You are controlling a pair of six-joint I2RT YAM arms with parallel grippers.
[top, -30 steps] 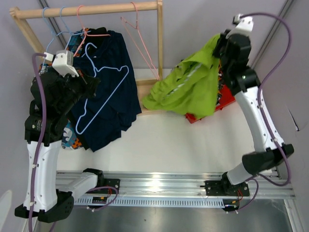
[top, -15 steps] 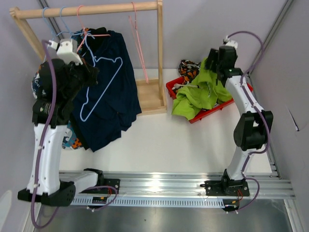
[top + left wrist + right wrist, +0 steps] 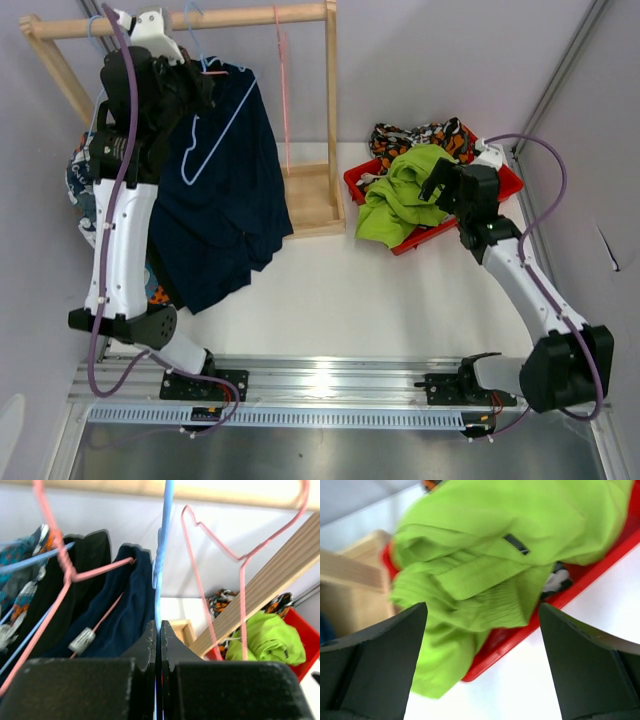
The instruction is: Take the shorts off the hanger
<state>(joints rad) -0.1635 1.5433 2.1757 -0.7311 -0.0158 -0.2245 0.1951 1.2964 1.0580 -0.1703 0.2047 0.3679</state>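
My left claw is pinched fully shut on the wire of a blue hanger. The wire runs straight up from between the fingers toward the rail. From overhead, that hanger's triangle lies across the front of the navy shorts. These shorts hang from a pink hanger with a clip, close against the left arm.

My right claw is spread wide and grips nothing. It sits just in front of the green shorts, which are heaped in the red tray and spill over its near-left rim.

The tray lies just beside the rack base, with a thin strip of table between them, and the grey side wall is close on the right. White table shows between the tray and the arm bases. On the left, the arm stands tight between the wall and the hanging cloth.

I count five pairs of shorts:
- the navy pair on the rack
- a black pair beside it on the rack
- the green pair in the tray
- a camouflage pair at the tray's back edge
- a patterned pair, mostly hidden behind the left arm

There are two pink hangers, the second hanging bare near the post. There are at least two blue ones; the far-left hooks are hard to separate.
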